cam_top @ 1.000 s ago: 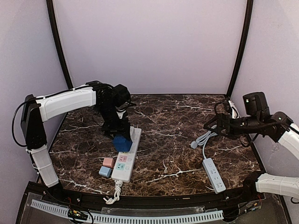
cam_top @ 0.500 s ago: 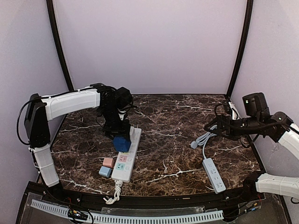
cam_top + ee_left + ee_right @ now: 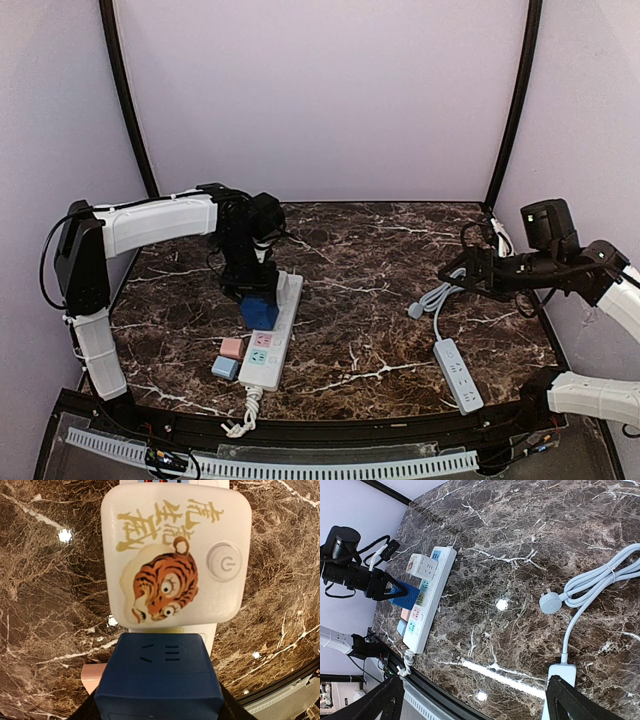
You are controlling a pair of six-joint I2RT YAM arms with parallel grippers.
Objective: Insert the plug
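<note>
My left gripper (image 3: 256, 298) is shut on a dark blue cube plug (image 3: 259, 312) and holds it over the long white power strip (image 3: 270, 345). In the left wrist view the blue plug (image 3: 159, 675) fills the space between my fingers (image 3: 88, 711), just below a white adapter with a tiger picture (image 3: 175, 555) that sits on the strip. Whether the plug's pins are in a socket is hidden. My right gripper (image 3: 452, 270) hovers open and empty above the table's right side, with its fingers (image 3: 382, 700) wide apart.
A pink cube (image 3: 232, 347) and a light blue cube (image 3: 225, 368) lie left of the strip. A grey plug (image 3: 416, 311) with a coiled cord and a small white strip (image 3: 458, 375) lie at the right. The black frame rail runs along the near edge.
My left gripper has shifted slightly down and nearer with the blue plug, closer to the strip. The right arm has barely moved.
</note>
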